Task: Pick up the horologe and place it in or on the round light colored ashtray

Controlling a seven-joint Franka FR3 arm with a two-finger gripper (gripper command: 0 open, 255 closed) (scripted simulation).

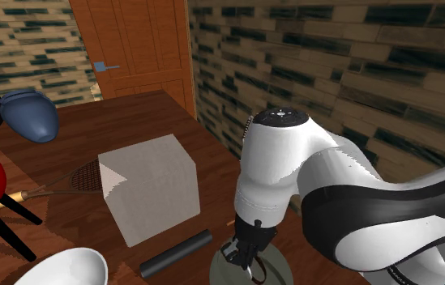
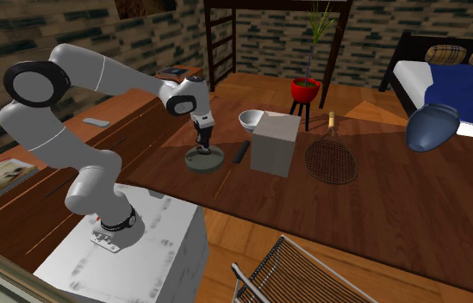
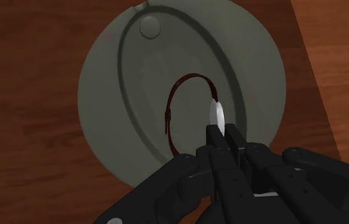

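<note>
A: There's the watch [image 3: 216,116], pinched by its white face between the two black fingers of the tool [image 3: 222,135]. The dark red strap [image 3: 169,118] loops out to one side of them.

B: And it hangs over the ashtray [image 3: 106,76], the round grey-green dish?

A: Over the sunken middle of it, going by the wrist view. Whether the strap touches the dish, I cannot tell.

B: So what worries you?

A: The hold. It's on the thin edge of the face, not much to grip. I'd guess the watch could swivel there. And if the fingers part while it hangs high, that loop may land on edge and roll.

B: Roll where?

A: Toward the rim. The dish looks shallow, so a lively loop could hop out onto the worktop [image 1: 66,219]. The worktop's edge runs just beside the ashtray too, so a runaway might go over the side.

B: Could the strap snag?

A: Possibly. It curls close to the fingers, and if it catches as they lift, the watch gets dragged back out.

B: Anything else nearby?

A: A dark cylinder [image 1: 176,253] lies near the dish, with a white box [image 1: 151,190] beyond it. Neither blocks a straight drop, but a sideways swing might clip the cylinder.
</note>
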